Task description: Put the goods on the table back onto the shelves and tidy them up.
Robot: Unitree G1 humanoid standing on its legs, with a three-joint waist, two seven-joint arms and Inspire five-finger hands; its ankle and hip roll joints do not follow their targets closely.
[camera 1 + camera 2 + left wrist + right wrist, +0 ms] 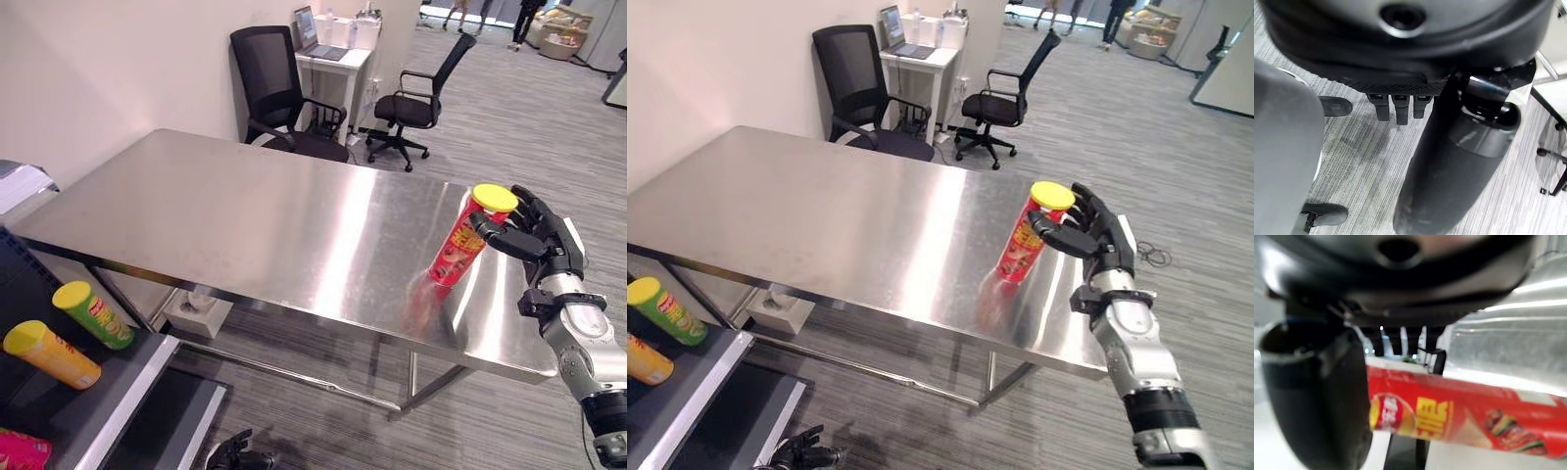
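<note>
The right hand (537,235) is wrapping its fingers round the red chip can (460,245) near its yellow lid, can tilting on the steel table (245,215) near its edge. I'd firm up the grip before lifting toward the shelf (118,392). Left hand (1400,105) is hanging loose by the floor.

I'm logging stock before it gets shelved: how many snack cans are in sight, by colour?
Red can, tilted on the table, right hand curled round it: 1
Green can on the shelf: 1
Orange can on the shelf: 1
Pink can on the shelf: 1
Total: 4
</note>
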